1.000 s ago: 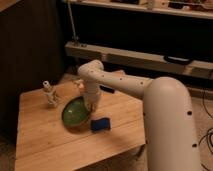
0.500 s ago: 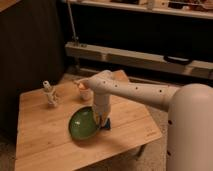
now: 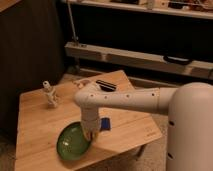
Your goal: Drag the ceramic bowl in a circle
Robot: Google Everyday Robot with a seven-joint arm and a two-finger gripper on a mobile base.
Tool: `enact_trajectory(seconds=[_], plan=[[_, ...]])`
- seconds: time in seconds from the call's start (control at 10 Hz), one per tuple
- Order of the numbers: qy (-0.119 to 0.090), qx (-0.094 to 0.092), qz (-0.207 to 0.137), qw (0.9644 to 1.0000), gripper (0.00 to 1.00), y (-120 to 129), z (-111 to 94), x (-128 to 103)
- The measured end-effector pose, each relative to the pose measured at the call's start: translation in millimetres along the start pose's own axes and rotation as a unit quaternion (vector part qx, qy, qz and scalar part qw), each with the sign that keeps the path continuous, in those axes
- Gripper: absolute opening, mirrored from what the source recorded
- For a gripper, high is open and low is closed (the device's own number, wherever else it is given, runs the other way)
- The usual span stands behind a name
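Note:
A green ceramic bowl (image 3: 73, 142) sits near the front edge of the wooden table (image 3: 37, 110). My gripper (image 3: 90, 133) hangs down from the white arm and reaches onto the bowl's right rim. A small blue object (image 3: 105, 124) lies just right of the gripper, partly hidden by it.
A small white figurine (image 3: 49, 94) stands at the table's back left. A dark flat object (image 3: 106, 84) lies at the back edge. The table's front edge runs right by the bowl. A dark shelf unit (image 3: 140, 55) stands behind the table.
The bowl has moved toward the table's front left edge, and my gripper has moved with it. The arm has swung forward.

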Motion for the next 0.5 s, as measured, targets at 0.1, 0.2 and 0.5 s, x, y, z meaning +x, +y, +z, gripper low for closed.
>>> enact_trajectory(seconds=[0.1, 0.2, 0.5], plan=[[-0.005, 0.0, -0.017, 0.9998, 0.0, -19, 2, 7], [-0.01, 0.001, -0.033, 0.9994, 0.0, -44, 3, 17], [-0.017, 0.012, -0.049, 0.9986, 0.0, -81, 2, 42]])
